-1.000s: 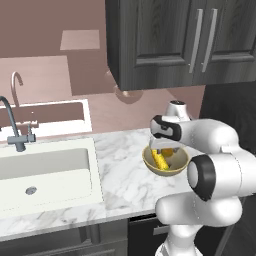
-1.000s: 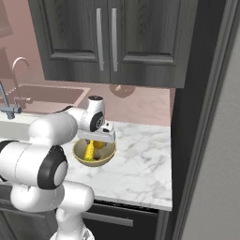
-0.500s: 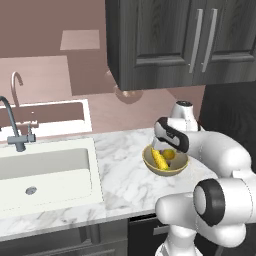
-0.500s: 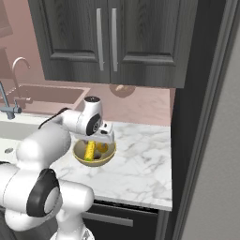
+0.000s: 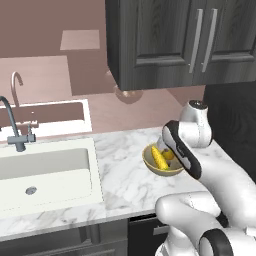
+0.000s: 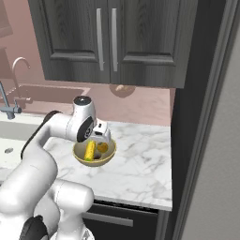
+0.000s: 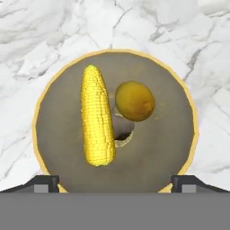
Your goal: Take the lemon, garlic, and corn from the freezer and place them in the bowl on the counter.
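Inside bowl [image 7: 188, 112] | corn [image 7: 96, 116] lengthwise beside lemon [image 7: 134, 101] | claw [image 7: 115, 182] apart

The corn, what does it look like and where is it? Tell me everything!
The corn is a bright yellow cob with neat rows of tiny kernels, thicker at one end and tapering to a rounded tip. It lies flat inside the bowl on the marble counter, beside the lemon. The open tool is above it, not touching it.
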### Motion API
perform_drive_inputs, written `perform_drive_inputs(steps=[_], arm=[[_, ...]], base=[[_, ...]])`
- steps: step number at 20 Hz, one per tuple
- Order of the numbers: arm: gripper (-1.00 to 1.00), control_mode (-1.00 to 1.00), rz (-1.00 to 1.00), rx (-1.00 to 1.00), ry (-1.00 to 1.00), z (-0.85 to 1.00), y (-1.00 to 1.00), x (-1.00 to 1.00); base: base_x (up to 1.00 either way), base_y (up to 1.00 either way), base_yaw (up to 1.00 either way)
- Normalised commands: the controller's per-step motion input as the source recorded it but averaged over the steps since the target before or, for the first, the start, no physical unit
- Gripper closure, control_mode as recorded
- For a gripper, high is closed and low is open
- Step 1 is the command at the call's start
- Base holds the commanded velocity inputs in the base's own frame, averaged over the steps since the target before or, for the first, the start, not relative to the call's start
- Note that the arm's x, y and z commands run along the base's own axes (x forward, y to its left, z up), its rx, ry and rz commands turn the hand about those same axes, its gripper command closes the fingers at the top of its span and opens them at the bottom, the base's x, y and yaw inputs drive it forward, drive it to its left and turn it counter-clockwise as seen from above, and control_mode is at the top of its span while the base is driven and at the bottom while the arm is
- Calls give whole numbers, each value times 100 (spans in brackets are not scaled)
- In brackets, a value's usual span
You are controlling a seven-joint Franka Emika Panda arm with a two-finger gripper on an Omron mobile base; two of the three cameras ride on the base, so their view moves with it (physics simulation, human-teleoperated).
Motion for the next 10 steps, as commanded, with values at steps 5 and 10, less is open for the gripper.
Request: perform_drive_inputs(steps=[5,10], arm=[[-100,-100,-4,0,-17,40,11,-54],[-100,-100,0,-3,-10,42,45,-40]], base=[[0,0,0],[0,0,0]])
